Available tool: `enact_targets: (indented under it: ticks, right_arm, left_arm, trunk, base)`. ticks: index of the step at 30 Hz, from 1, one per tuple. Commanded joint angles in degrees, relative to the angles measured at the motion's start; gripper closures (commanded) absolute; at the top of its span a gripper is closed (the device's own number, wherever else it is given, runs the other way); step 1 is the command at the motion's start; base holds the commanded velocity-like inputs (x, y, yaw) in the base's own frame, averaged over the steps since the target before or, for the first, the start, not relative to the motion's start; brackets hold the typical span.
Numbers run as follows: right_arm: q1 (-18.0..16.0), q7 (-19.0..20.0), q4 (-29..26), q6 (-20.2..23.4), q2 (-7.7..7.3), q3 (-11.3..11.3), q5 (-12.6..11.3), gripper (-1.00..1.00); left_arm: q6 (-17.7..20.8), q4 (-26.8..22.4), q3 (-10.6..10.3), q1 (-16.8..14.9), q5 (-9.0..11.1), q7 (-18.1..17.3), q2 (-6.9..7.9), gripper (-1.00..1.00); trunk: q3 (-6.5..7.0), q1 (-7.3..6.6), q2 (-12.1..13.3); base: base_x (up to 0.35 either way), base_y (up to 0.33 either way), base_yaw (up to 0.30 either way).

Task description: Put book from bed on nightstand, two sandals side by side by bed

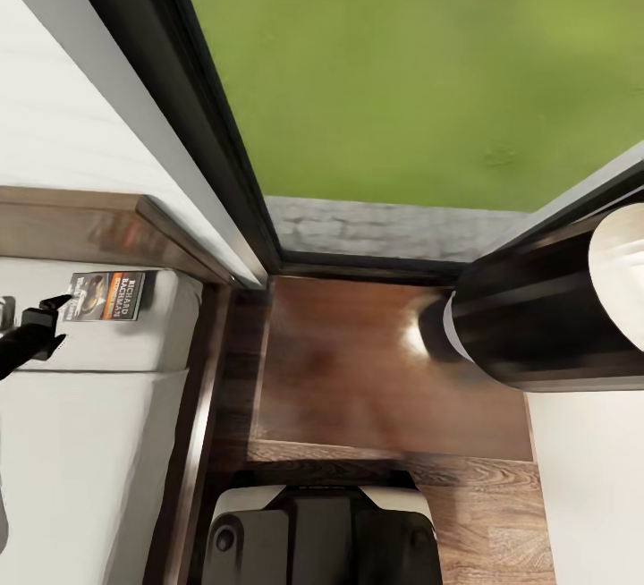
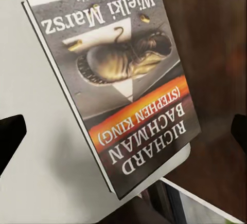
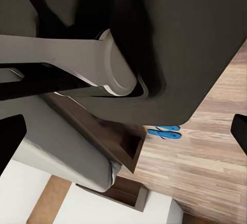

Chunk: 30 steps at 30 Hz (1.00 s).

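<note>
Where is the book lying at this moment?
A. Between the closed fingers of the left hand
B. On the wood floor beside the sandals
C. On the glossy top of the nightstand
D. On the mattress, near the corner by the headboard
D: the book lies flat on the off-white mattress close to the headboard, while the left hand hangs open above it.

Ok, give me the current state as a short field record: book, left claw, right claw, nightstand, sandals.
book: lying flat on the bed, at the mattress corner near the headboard; book cover up, not lifted
left claw: left claw at the book's edge, jaws open, one either side of the book in the left wrist view
right claw: right claw open, holding nothing
nightstand: nightstand glossy brown top beside the bed, below the window
sandals: sandals blue pair together on the wood floor, seen in the right wrist view
</note>
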Motion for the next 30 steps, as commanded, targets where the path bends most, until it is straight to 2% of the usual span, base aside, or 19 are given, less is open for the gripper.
enact_targets:
  ticks: [1, 8, 15, 23, 27, 29, 30]
  right_arm:
    - [-0.1, 0.3, 0.2, -0.2, 0.02, 0.5, -0.5, -1.0]
    - [-0.1, 0.3, 0.2, -0.2, 0.02, 0.5, -0.5, -1.0]
    - [-0.1, 0.3, 0.2, -0.2, 0.02, 0.5, -0.5, -1.0]
    - [-0.1, 0.3, 0.2, -0.2, -0.01, 0.5, -0.5, -1.0]
    - [-0.1, 0.3, 0.2, -0.3, -0.01, 0.5, -0.5, -1.0]
    - [-0.1, 0.3, 0.2, -0.3, -0.05, 0.5, -0.5, -1.0]
    - [-0.1, 0.3, 0.2, -0.3, -0.04, 0.5, -0.5, -1.0]
  left_arm:
    - [0.4, 0.0, 1.9, 0.0, -0.1, -0.2, 0.5, -1.0]
    - [0.3, 0.0, 5.9, 0.0, -0.2, -0.2, 1.49, -1.0]
    - [0.2, -0.1, 6.3, 0.0, 0.0, -0.4, 1.54, -1.0]
    - [0.1, -2.9, 6.2, -0.1, 0.1, -0.7, 1.55, -1.0]
    - [0.2, -3.8, 6.1, -0.1, 0.1, -5.8, 1.55, -1.0]
    - [0.3, -5.2, 6.2, -0.1, -0.1, -11.7, 1.61, -1.0]
    - [0.3, -5.4, 6.2, -0.1, -0.2, -12.6, 1.64, -1.0]
  trunk:
    - [-0.02, 0.01, 0.0]
    - [-0.02, 0.01, 0.0]
    - [-0.02, 0.01, 0.0]
    - [-0.02, 0.01, 0.0]
    - [-0.02, 0.01, 0.0]
    - [-0.02, 0.01, 0.0]
    - [-0.02, 0.01, 0.0]
  base:
    - [0.0, 0.0, 0.0]
    - [0.0, 0.0, 0.0]
    - [0.0, 0.0, 0.0]
    - [0.0, 0.0, 0.0]
    - [0.0, 0.0, 0.0]
    - [0.0, 0.0, 0.0]
    - [0.0, 0.0, 0.0]
